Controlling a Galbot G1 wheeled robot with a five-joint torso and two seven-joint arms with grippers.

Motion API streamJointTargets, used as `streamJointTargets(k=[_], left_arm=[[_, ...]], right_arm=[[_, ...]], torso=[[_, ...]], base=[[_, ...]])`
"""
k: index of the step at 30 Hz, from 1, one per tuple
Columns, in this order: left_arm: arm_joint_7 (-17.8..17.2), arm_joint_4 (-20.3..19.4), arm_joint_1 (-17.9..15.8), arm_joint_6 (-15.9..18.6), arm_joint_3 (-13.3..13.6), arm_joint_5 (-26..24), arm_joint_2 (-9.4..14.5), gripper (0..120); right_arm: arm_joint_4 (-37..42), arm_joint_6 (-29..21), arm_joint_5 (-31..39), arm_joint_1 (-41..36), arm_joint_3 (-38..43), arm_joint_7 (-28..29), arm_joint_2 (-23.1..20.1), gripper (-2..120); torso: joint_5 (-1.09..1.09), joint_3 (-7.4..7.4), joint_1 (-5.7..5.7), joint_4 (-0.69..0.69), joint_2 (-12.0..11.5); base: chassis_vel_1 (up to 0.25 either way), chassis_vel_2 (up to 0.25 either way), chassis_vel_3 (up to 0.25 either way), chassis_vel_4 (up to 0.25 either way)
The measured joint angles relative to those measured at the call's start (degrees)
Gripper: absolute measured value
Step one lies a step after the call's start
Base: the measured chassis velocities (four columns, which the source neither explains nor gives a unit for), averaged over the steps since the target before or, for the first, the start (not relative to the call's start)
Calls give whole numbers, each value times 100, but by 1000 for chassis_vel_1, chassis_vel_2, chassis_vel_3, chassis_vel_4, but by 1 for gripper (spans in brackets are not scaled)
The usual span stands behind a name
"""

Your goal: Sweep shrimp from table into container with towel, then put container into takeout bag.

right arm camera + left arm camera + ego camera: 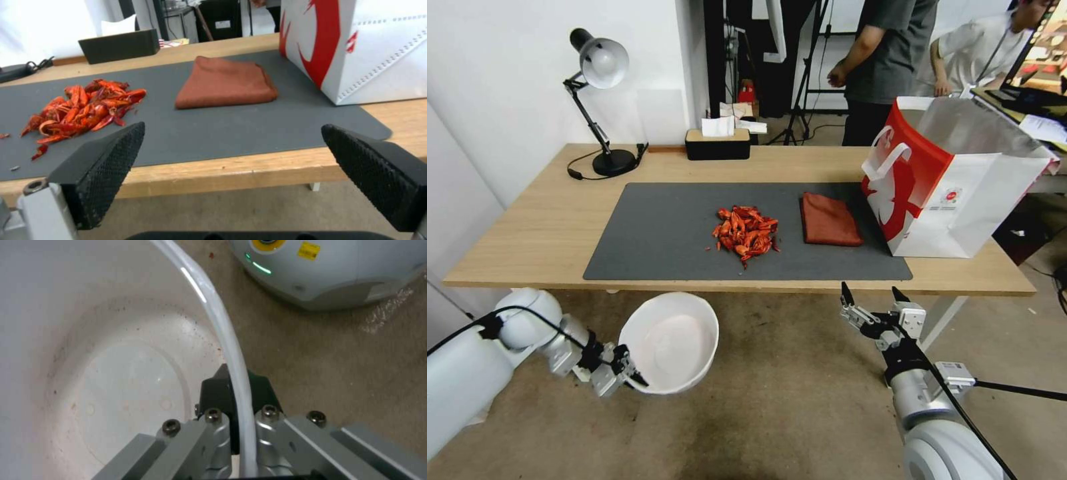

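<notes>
One round white plastic container (670,341), empty, hangs below the table's (547,233) front edge, its rim pinched by the left gripper (627,373). At two o'clock from it, the right gripper (872,297) is spread wide.

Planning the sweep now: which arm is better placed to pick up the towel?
Probably the right. The right gripper hangs open and empty just in front of the table's front edge, nearly in line with the towel. The left gripper is clamped on the container's rim, farther away.
</notes>
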Motion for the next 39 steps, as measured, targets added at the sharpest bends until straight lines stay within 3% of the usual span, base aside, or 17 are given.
streamJointTargets(k=[2,4,9,16,22,25,30,39], left_arm=[[0,108,-105,1,112,-11,-45,0],[10,431,-441,-20,410,-21,-240,0],[27,489,-743,-3,721,-26,-339,0],[109,437,-1377,69,1223,-1,-442,0],[133,336,-1531,68,1408,89,-466,0],[196,194,-1619,57,1573,317,-542,0],[205,264,-1797,51,1752,335,-612,0],[198,499,-2079,32,1937,339,-783,0]], right_arm=[[-16,-10,0,35,-10,3,-5,100],[-95,-20,9,167,-45,6,-82,100],[-204,-21,344,413,-100,25,-265,100],[-483,41,1456,1247,-372,28,-875,100],[-842,116,1711,1831,-683,79,-1104,100],[-1525,101,1968,2866,-1227,334,-1207,100],[-1907,-72,1956,3718,-1744,574,-1261,100],[-2598,-1026,1772,5016,-2520,1604,-1307,100]], torso=[[1,0,0,-1,0],[0,0,0,-2,0],[1,1,0,-2,0],[3,0,0,-2,0],[2,0,0,0,0],[3,1,1,-1,0],[3,1,1,0,-1],[2,0,1,-2,-1]], base=[[0,0,0,0],[0,0,0,0],[0,0,0,0],[0,0,0,0],[0,0,0,0],[0,0,0,0],[0,0,0,0],[0,0,0,0]])
